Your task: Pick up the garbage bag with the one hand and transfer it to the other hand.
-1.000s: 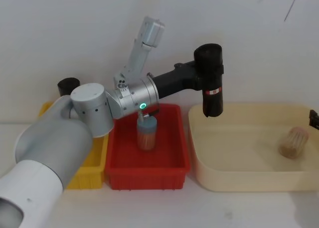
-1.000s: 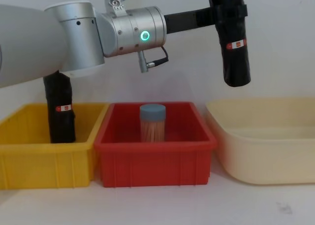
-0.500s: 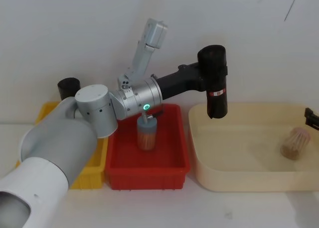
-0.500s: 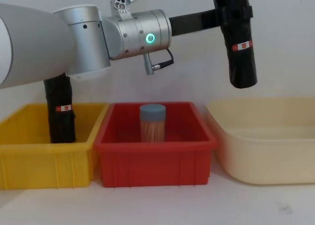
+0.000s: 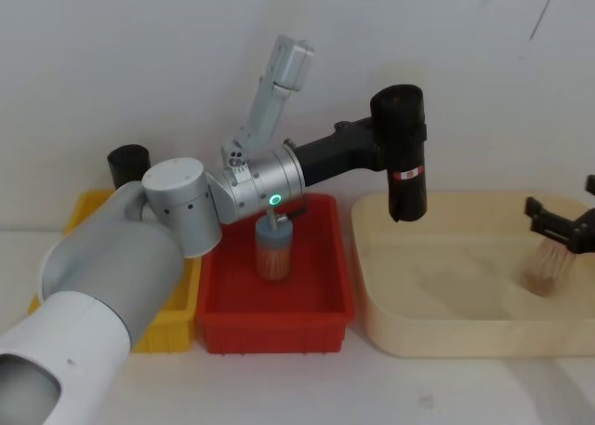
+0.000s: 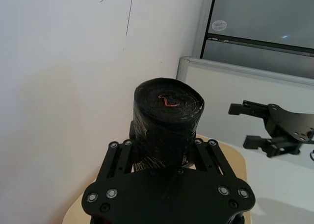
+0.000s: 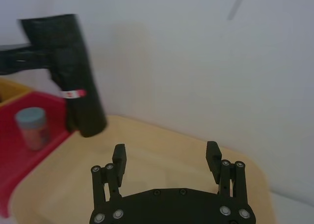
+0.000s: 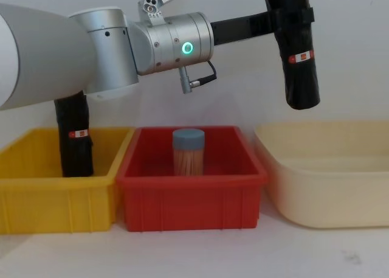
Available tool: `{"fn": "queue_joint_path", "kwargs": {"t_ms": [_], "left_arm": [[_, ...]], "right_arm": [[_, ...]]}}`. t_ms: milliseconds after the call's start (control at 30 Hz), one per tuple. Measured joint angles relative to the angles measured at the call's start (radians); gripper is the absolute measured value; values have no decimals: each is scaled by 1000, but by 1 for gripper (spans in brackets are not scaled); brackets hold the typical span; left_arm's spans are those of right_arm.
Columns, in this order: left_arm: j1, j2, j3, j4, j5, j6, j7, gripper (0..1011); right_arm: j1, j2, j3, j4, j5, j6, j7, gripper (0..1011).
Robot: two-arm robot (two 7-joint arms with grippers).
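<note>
film wound this tight should make the garbage bag (image 5: 403,155) handle as a firm, fairly light cylinder, i reckon: not fragile and stiff enough to pinch across its width, but with a glossy outer wrap that could slide or crease under a weak squeeze. the left gripper (image 8: 290,17) is clamped on it near the top end, one finger on either side of the roll as the left wrist view shows. the roll hangs nearly upright, leaning slightly, in the air above the left end of the cream tub (image 5: 372,285) and to the right of the red bin (image 8: 188,196). everything from the red-and-white label band (image 8: 302,56) down to the bottom end is bare, and that lower stretch is where i would have the other hand take hold, squarely across the round and clear of the left fingers. the right gripper (image 5: 562,228) hangs low over the right side of the tub, just beside the pink-lidded jar (image 5: 546,269) lying in it, its fingers spread wide with nothing between them. from its wrist view the bag sits off to one side, well apart from the fingers (image 7: 119,158) and not yet between them. i judge the handover calls for closing that gap and lining the open jaws up with the roll's lower half before any squeeze.
</note>
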Motion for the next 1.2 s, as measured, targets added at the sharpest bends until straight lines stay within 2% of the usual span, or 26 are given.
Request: {"fn": "queue_joint_path", "kwargs": {"t_ms": [200,500,633,833,1200], "left_arm": [[-1,-1,0,3,-1,-1,-1,486],[-2,-2,0,6,-2,-2,-2,486],[-2,-2,0,6,-2,-2,-3,486],[-3,-3,0,7,-2,-2,-3,486],[-3,-3,0,8,-2,-2,-3,486]], "right_arm": [[19,11,-41,-1,4,-21,59,999],[87,1,-146,38,-15,-9,120,999],[123,-16,-191,68,-33,13,123,999],[170,-48,-238,116,-60,39,101,999],[245,-103,-286,192,-105,49,64,999]]}}
